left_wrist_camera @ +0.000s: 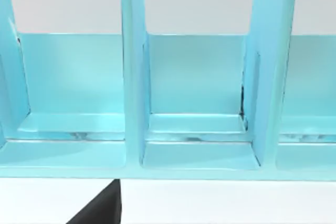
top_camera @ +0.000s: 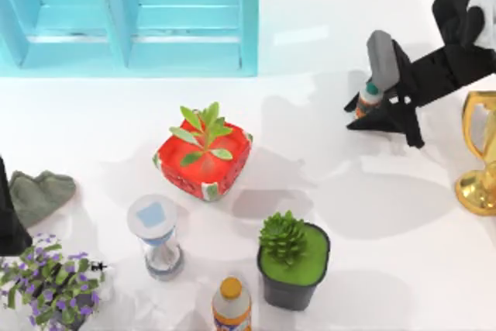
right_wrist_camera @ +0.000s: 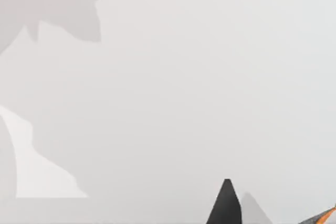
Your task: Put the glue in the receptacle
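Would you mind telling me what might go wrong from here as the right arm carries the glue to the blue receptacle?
1. The right gripper appears to hold the glue near its cap, between the fingertips, so it could slip or swing in transit.
2. The receptacle has upright dividers; the glue could clip one on entry.
3. The trophy stands near the right arm; a wide swing might knock it.

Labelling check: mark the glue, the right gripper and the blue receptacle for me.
glue (top_camera: 369, 97): top view, on its white body below the green cap.
right gripper (top_camera: 373, 108): top view, midway between its fingertips, shut on the glue.
receptacle (top_camera: 249, 21): top view, on its right-hand wall.
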You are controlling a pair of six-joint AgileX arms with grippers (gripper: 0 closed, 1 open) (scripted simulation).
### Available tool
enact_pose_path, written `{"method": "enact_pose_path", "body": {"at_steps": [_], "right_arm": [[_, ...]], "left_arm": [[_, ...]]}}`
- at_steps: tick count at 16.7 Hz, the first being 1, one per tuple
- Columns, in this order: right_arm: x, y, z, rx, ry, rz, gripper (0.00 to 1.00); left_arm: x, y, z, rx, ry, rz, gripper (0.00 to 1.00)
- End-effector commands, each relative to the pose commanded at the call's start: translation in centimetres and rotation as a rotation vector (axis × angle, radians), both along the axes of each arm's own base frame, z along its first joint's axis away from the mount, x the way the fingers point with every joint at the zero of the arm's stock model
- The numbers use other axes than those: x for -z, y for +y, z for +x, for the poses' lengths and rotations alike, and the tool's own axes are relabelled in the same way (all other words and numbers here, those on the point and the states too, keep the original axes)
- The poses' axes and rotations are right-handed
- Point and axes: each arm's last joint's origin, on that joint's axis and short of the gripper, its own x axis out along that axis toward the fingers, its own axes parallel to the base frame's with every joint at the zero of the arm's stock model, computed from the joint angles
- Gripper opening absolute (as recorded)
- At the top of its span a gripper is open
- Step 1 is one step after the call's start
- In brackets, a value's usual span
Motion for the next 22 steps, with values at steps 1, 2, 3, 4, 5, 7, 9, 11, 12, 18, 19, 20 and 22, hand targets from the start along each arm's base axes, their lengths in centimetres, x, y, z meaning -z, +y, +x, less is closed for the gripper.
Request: {"method": "enact_pose_path", "body": {"at_steps": [1,2,3,4,5,7,9,11,12,18,19,20,22], "right_arm": [[0.0,0.0,0.0,0.000,0.000,0.000,0.10],[0.0,0.0,0.0,0.000,0.000,0.000,0.02],[0.0,0.0,0.0,0.000,0.000,0.000,0.00],[0.0,0.0,0.0,0.000,0.000,0.000,0.00],[0.0,0.0,0.0,0.000,0.000,0.000,0.00],[0.0,0.0,0.0,0.000,0.000,0.000,0.00],[0.0,0.0,0.0,0.000,0.000,0.000,0.00],[-0.1,-0.2,0.1,0.004,-0.001,0.000,0.00],[-0.1,-0.2,0.1,0.004,0.000,0.000,0.00],[-4.9,-0.2,0.4,0.006,0.004,0.004,0.00],[-6.1,-0.3,0.4,0.007,0.005,0.004,0.00],[-7.2,-0.3,0.4,0.007,0.005,0.003,0.00],[-9.1,-0.2,0.2,0.006,0.003,0.001,0.00]], "left_arm": [[0.0,0.0,0.0,0.000,0.000,0.000,1.00],[0.0,0.0,0.0,0.000,0.000,0.000,1.00],[0.0,0.0,0.0,0.000,0.000,0.000,1.00],[0.0,0.0,0.0,0.000,0.000,0.000,1.00],[0.0,0.0,0.0,0.000,0.000,0.000,1.00],[0.0,0.0,0.0,0.000,0.000,0.000,1.00],[0.0,0.0,0.0,0.000,0.000,0.000,1.00],[0.0,0.0,0.0,0.000,0.000,0.000,1.00],[0.0,0.0,0.0,0.000,0.000,0.000,1.00],[0.0,0.0,0.0,0.000,0.000,0.000,1.00],[0.0,0.0,0.0,0.000,0.000,0.000,1.00],[0.0,0.0,0.0,0.000,0.000,0.000,1.00],[0.0,0.0,0.0,0.000,0.000,0.000,1.00]]}}
